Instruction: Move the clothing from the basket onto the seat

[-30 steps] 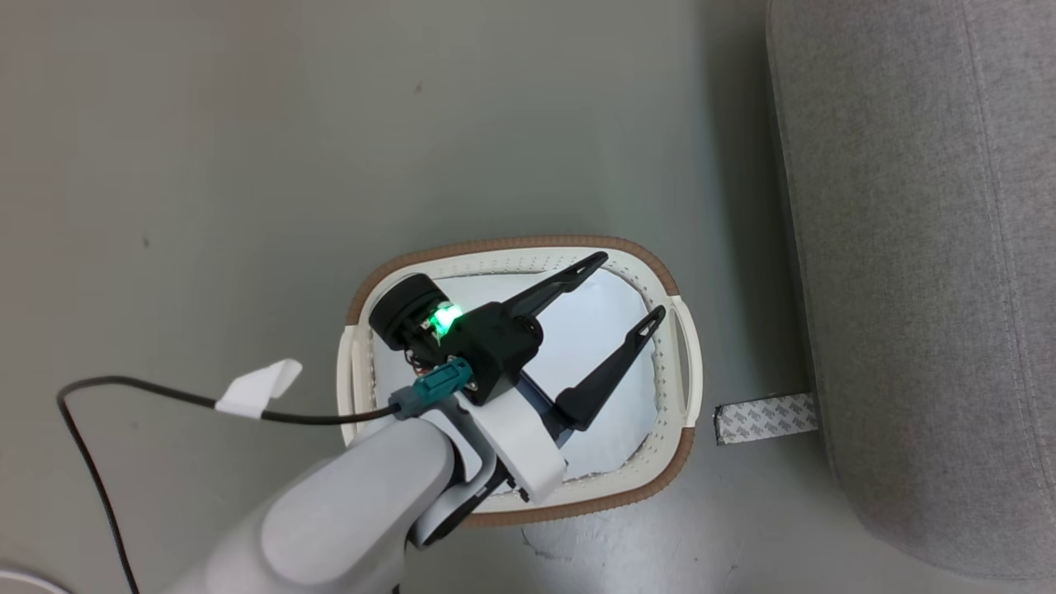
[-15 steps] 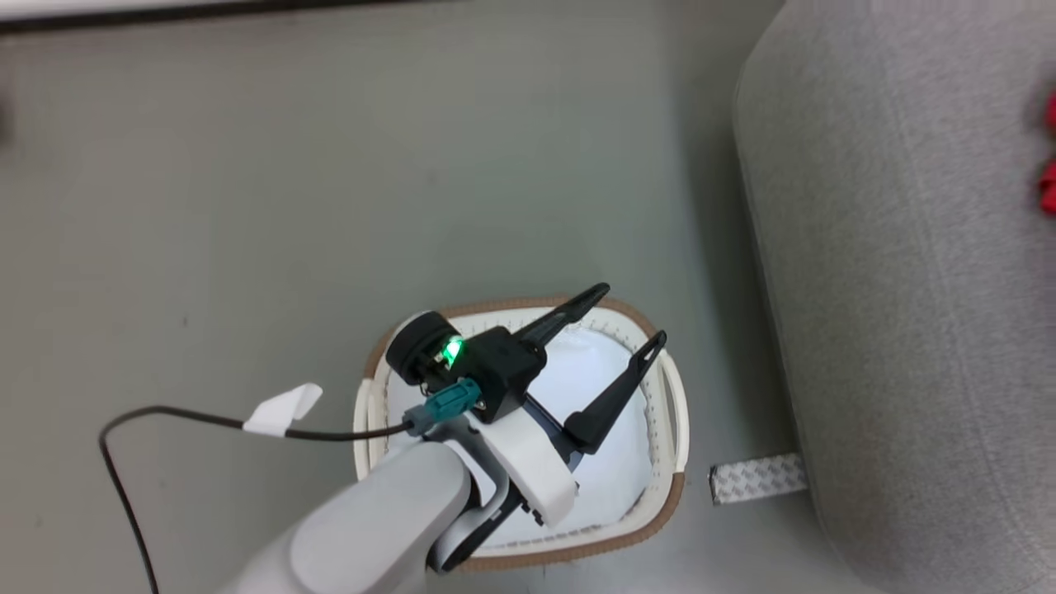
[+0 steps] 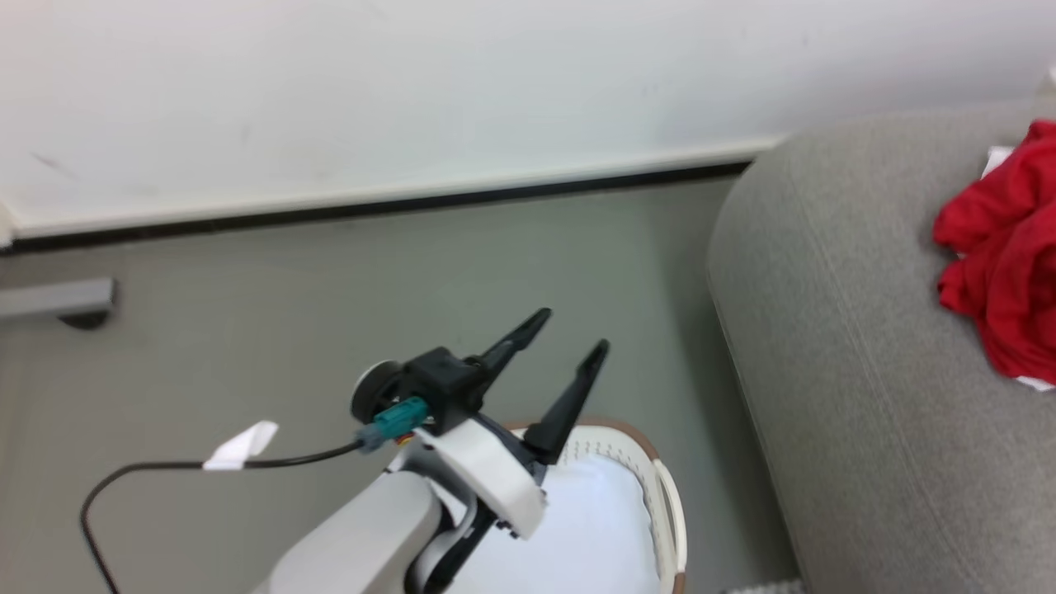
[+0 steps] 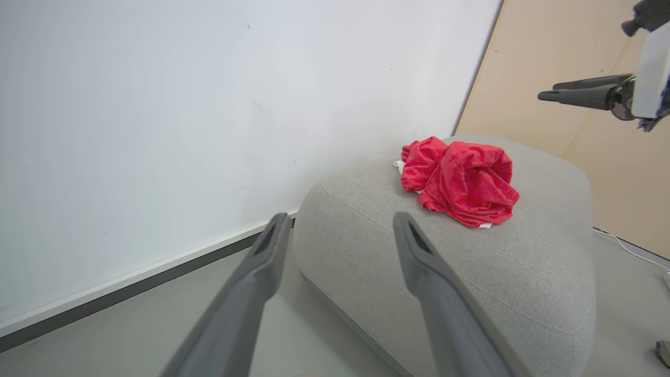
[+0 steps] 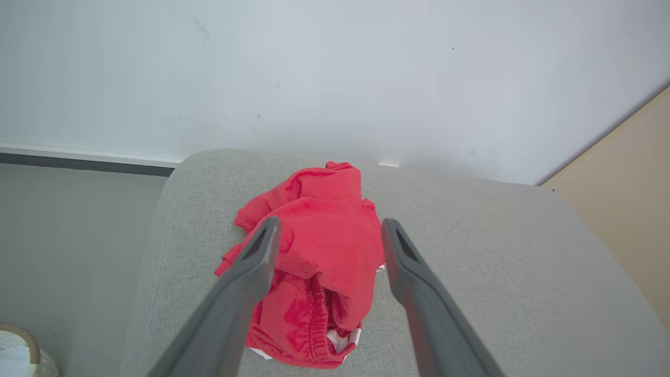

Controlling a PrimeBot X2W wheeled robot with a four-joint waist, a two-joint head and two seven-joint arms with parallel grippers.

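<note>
While clothing [image 5: 319, 251] lies short of seat [image 5: 497, 251] edge, right tool [image 5: 331, 224] splayed above

White wall [image 3: 412, 82], dark baseboard strip [image 3: 412, 206], grey floor [image 3: 247, 297]

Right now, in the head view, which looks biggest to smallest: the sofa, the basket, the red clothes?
1. sofa
2-3. basket and red clothes: roughly alike, both cut off by the picture's edge, so unranked.
</note>
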